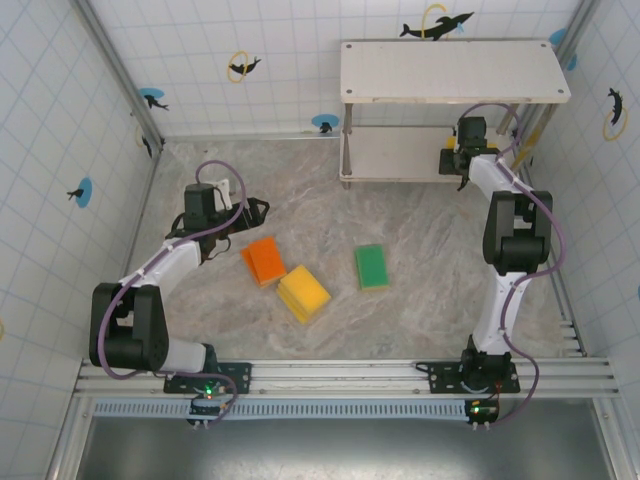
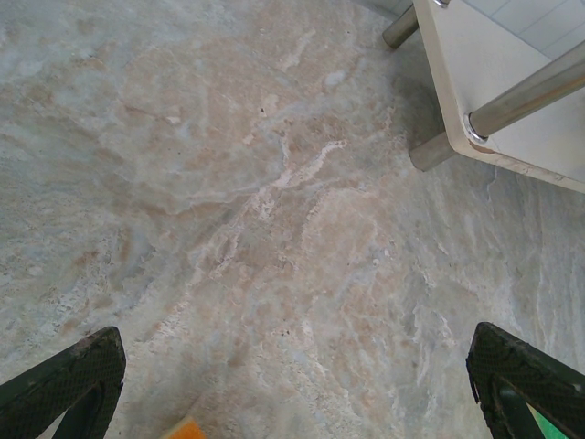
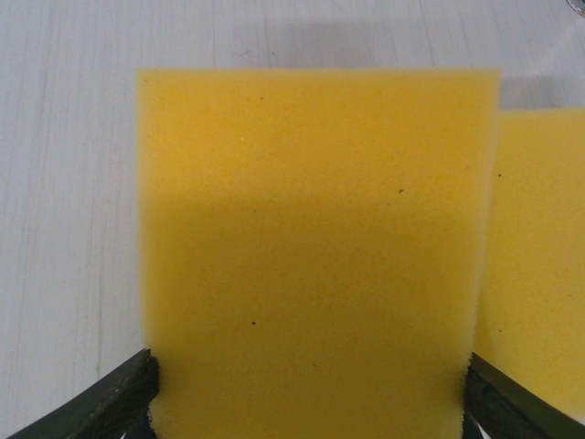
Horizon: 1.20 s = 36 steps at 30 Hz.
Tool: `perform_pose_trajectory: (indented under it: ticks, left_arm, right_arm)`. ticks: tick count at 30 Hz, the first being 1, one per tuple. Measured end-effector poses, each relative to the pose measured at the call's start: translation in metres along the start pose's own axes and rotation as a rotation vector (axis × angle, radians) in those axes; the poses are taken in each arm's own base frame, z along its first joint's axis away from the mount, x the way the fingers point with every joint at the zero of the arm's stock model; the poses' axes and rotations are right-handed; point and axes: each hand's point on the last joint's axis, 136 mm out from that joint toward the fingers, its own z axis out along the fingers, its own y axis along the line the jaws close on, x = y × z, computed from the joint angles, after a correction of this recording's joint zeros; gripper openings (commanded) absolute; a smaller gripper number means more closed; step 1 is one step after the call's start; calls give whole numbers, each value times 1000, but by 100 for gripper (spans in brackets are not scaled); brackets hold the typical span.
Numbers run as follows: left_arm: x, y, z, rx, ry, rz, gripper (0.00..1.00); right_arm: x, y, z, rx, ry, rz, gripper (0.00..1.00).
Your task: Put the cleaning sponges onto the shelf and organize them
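On the lower board (image 1: 395, 155) of the shelf (image 1: 455, 72), the right tool (image 3: 306, 402) flanks a yellow sponge (image 3: 315, 229) with a second sponge (image 3: 539, 256) just beside it; I cannot tell whether it is grasping. The left tool (image 2: 297, 384) is released over open worktop (image 2: 228, 183).

orange sponge (image 1: 263, 259) | yellow sponge (image 1: 303, 293) | green sponge (image 1: 371, 266) | shelf (image 1: 455, 72) off-white | table (image 1: 430, 300) marbled grey-beige | wall (image 1: 40, 100) white, gridded
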Motion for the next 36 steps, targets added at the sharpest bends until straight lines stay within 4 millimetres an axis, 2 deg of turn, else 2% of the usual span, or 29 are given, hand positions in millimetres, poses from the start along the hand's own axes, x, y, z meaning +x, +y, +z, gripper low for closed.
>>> perform_pose_trajectory:
  ticks: [16, 36]
  left_arm:
    - [1, 1, 1, -2, 5, -2, 98]
    - [4, 4, 4, -6, 17, -8, 98]
  right_arm:
    - [0, 0, 0, 0, 0, -1, 79]
    - [0, 0, 0, 0, 0, -3, 81]
